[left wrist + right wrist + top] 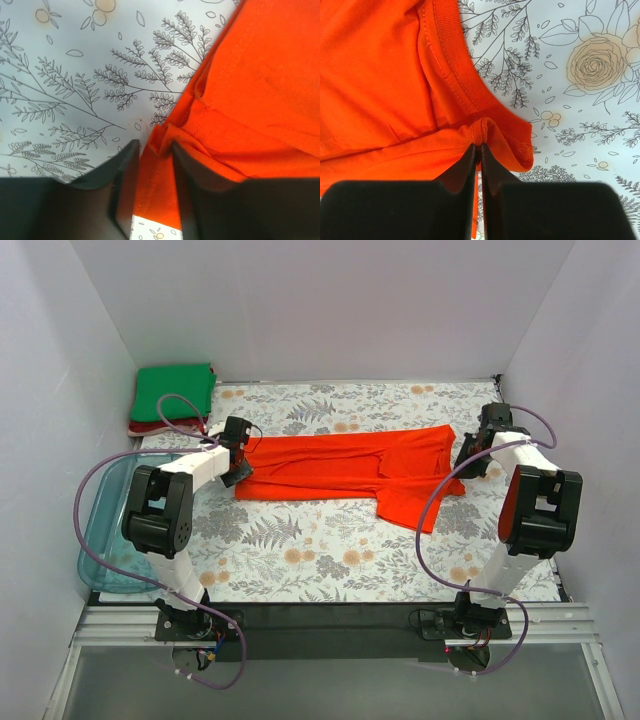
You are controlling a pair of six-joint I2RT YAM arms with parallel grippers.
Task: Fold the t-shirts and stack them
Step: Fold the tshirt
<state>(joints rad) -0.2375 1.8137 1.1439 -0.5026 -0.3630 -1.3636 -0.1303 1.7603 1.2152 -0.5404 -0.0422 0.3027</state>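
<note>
The orange-red t-shirt [350,465] lies folded lengthwise in a long band across the middle of the table, one sleeve part hanging toward the front right. My left gripper [236,462] is at its left end. In the left wrist view the jaws [152,145] stand apart, open astride a strip of the shirt's hem [155,195]. My right gripper [470,455] is at the right end, shut on the shirt [375,85] beside the collar, pinching a small fold [480,146]. The green shirt [175,390] lies folded on the dark red one [148,427] at the back left.
A clear blue plastic tub [105,535] stands at the left edge beside the left arm. The flower-print tablecloth [330,550] covers the table. White walls close in the left, back and right sides.
</note>
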